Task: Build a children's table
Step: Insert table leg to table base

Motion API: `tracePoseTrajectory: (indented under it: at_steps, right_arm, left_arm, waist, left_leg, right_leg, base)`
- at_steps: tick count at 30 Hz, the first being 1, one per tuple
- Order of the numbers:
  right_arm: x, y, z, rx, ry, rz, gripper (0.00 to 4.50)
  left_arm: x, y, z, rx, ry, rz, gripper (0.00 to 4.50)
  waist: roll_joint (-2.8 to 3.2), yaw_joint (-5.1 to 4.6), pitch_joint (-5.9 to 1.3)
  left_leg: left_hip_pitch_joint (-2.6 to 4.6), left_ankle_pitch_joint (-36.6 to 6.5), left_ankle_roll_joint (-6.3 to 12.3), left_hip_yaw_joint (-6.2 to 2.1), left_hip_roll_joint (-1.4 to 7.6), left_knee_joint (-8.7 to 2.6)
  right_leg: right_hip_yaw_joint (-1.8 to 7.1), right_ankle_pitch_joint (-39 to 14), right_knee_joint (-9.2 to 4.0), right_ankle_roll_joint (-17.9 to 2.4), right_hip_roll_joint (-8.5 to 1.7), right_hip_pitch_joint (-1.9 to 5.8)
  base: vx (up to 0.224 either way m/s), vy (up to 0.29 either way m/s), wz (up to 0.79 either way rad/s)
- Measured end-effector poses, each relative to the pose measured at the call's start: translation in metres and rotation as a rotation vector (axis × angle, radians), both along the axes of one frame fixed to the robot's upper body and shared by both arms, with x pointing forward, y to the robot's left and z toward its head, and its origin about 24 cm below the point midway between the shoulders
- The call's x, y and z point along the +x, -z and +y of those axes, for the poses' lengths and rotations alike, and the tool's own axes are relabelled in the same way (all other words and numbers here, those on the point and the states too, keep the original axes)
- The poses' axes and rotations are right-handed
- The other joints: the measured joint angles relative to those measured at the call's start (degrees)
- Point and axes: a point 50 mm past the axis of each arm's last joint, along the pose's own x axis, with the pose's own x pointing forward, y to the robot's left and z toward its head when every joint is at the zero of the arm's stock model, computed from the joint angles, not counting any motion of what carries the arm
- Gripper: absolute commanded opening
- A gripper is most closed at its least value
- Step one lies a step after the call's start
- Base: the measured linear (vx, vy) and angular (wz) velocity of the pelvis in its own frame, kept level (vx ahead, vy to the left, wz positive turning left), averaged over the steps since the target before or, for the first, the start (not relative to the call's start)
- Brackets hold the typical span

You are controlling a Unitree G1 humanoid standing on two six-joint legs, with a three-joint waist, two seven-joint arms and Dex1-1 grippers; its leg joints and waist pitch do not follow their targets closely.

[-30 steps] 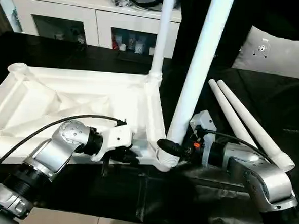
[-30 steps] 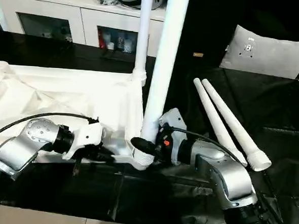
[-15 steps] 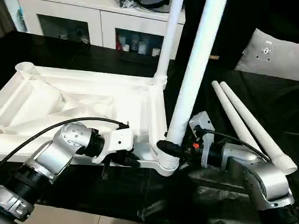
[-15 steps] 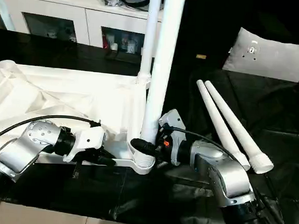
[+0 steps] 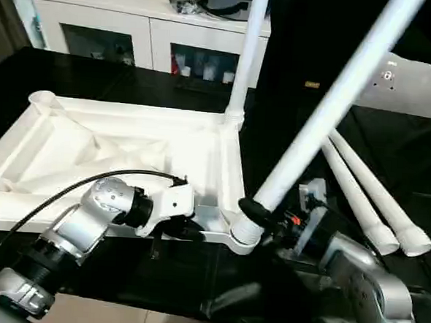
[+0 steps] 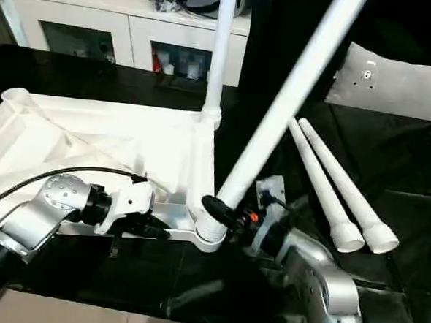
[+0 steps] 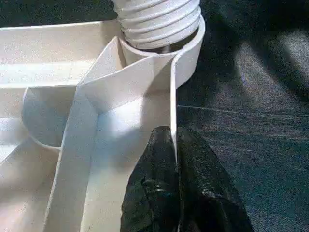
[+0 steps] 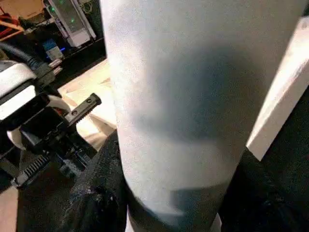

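Note:
The white table top point(image 5: 70, 142) lies underside up on the black surface. One leg point(image 5: 242, 53) stands upright in its far right corner socket. My right gripper point(image 5: 253, 210) is shut on a second leg point(image 5: 328, 110) just above its ribbed end, which sits in the near right corner socket point(image 5: 242, 236). This leg leans steeply to the right. My left gripper point(image 5: 193, 232) is shut on the top's near rim point(image 7: 173, 111), a little left of that socket. Two loose legs point(image 5: 366, 207) lie side by side at the right.
A white cabinet point(image 5: 158, 26) with glass doors stands behind the work surface. A white-grey cushion point(image 5: 418, 86) rests at the back right. The black sheet's near edge runs just in front of both arms, with pale floor point(image 5: 118, 320) below.
The leg in my right gripper has tipped from nearly upright to a steep lean to the right, its lower end staying at the corner socket. My left gripper has kept its hold.

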Motion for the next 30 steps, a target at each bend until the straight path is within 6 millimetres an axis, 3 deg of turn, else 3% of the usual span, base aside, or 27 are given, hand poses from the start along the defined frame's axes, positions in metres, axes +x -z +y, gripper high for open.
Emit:
tracePoseTrajectory:
  at_steps: [5,9,21,25,27,30]
  right_arm:
    - [-0.003,-0.001,0.002,-0.148,-0.072,-0.099,1.91]
    - [-0.001,-0.002,0.003,-0.166,-0.086,-0.119,1.90]
    - [0.007,-0.007,0.011,-0.307,-0.231,-0.201,1.90]
    - [0.012,-0.008,0.010,-0.324,-0.234,-0.202,1.90]
    - [0.017,-0.010,0.009,-0.336,-0.229,-0.207,1.90]
    - [0.021,-0.011,0.009,-0.337,-0.215,-0.212,1.90]
  left_arm:
    - [0.001,0.002,0.000,0.004,-0.006,-0.002,0.00]
    - [0.001,0.002,0.001,0.007,-0.007,-0.006,0.00]
    - [0.002,0.003,0.002,0.018,-0.004,-0.019,0.00]
    - [0.011,0.002,0.001,0.026,0.017,-0.041,0.00]
    - [0.018,0.001,-0.001,0.034,0.025,-0.054,0.00]
    - [0.026,-0.002,-0.002,0.047,0.034,-0.078,0.00]
  waist:
    - [0.01,-0.09,-0.12]
    - [0.19,-0.24,-0.26]
    - [-0.60,-0.69,-0.71]
    - [-0.94,-1.26,-0.19]
    - [-0.72,-1.43,0.35]
    - [-0.19,-1.98,1.25]
  left_leg:
    - [0.01,0.00,0.00,0.00,0.00,0.00]
    - [0.02,0.00,0.00,-0.03,0.01,-0.03]
    - [0.04,0.00,0.01,-0.04,0.02,-0.05]
    - [0.02,-0.01,0.03,-0.07,-0.01,-0.05]
    - [0.04,-0.03,0.06,-0.23,0.01,-0.17]
    - [0.04,-0.04,0.08,-0.74,0.13,-0.42]
  right_leg:
    - [-0.01,-0.02,-0.04,0.03,0.00,0.12]
    - [-0.07,-0.02,-0.33,0.04,0.01,0.11]
    - [-0.10,-0.02,-0.59,0.04,0.04,0.15]
    - [-0.14,-0.04,-0.97,0.06,0.03,0.13]
    - [-0.46,-0.04,-1.71,0.07,0.03,0.23]
    - [-1.75,-0.04,-3.35,0.07,-0.18,1.08]
  base:
    - [0.000,0.000,0.00]
    - [0.000,0.000,0.00]
    - [0.000,0.000,0.00]
    - [0.000,0.000,0.00]
    - [-0.061,0.013,0.05]
    - [-0.022,0.009,0.01]
